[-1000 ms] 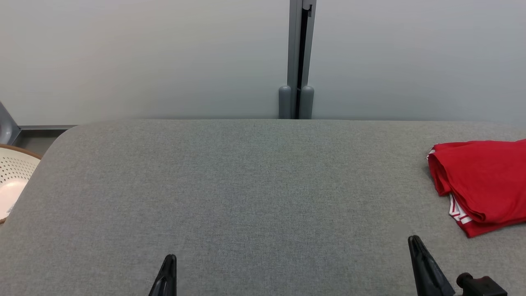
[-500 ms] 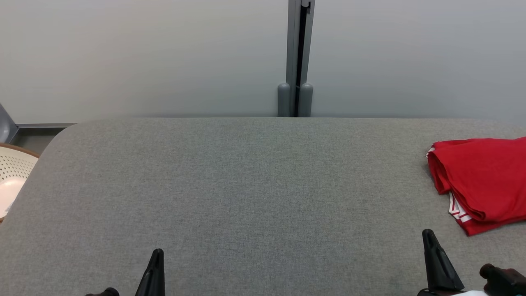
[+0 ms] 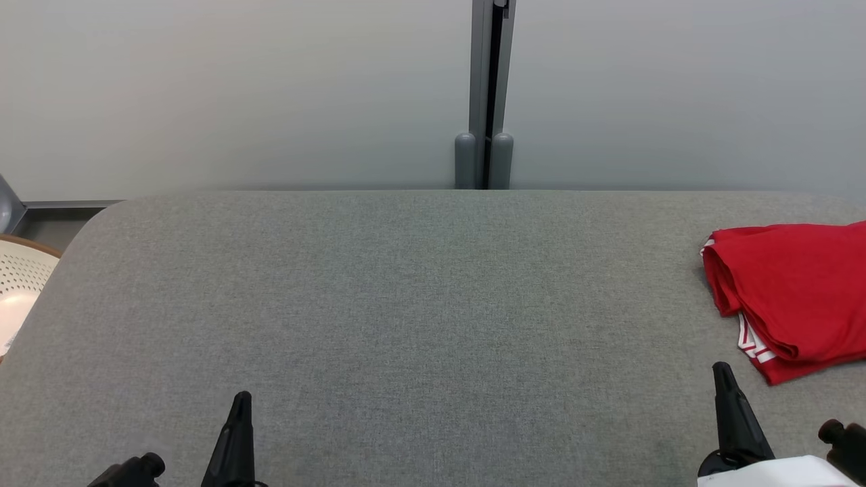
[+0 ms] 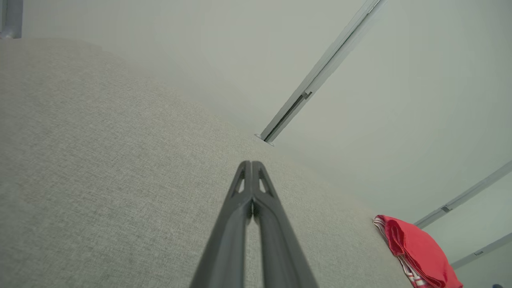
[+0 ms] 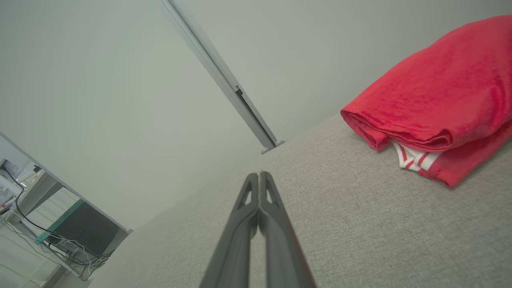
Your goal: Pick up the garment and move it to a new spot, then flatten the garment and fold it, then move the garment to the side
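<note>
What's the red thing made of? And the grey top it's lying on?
The red garment looks like soft, matte knit cloth, maybe cotton: it bends in rounded folds, with stitched hems and red-and-white striped trim. The grey table top seems covered in matte woven fabric: a fine criss-cross weave shows. What lies beneath the cover cannot be seen.

The garment (image 3: 791,297), at three o'clock in the head view, is bright red, with white trim striped in red at its lower edge. The table (image 3: 406,304) is a heathered grey weave. The wall (image 3: 237,95) is pale grey, and its post (image 3: 477,95) is mid-grey with a black slot. At nine o'clock, the basket (image 3: 20,284) is cream, dotted with holes and brown-rimmed. The left gripper (image 3: 240,400) and right gripper (image 3: 722,370) are black.
</note>
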Controlling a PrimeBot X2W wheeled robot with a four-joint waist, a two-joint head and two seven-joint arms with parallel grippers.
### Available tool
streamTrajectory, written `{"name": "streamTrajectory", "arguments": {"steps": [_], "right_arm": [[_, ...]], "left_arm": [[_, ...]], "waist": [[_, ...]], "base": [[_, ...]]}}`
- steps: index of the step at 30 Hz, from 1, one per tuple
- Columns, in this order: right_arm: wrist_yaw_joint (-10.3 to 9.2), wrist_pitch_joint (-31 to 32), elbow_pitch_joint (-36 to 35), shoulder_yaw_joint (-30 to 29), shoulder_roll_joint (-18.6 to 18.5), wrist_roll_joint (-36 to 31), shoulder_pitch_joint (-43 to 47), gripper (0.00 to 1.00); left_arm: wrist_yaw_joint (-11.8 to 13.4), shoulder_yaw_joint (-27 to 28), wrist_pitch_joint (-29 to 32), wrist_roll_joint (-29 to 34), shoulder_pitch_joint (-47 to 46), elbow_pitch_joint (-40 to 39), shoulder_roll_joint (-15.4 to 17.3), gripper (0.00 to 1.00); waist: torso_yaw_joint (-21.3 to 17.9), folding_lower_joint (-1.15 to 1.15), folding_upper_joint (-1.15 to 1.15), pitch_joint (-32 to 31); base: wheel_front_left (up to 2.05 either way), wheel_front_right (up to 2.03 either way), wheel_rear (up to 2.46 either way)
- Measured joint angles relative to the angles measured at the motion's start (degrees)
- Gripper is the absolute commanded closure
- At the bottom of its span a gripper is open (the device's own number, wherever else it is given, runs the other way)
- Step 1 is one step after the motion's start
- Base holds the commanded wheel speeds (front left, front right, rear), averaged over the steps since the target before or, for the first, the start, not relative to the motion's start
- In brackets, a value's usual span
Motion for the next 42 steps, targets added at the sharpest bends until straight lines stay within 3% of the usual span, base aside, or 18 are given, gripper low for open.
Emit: {"name": "streamTrajectory", "arguments": {"steps": [42], "right_arm": [[-0.01, 7.02, 1.53, -4.61, 0.53, 29.04, -5.41, 1.0]], "left_arm": [[-3.31, 5.01, 6.88, -28.77, -7.6, 4.53, 0.58, 1.0]], "waist": [[-0.66, 0.0, 0.0, 1.31]], "base": [[0.0, 0.0, 0.0]]}}
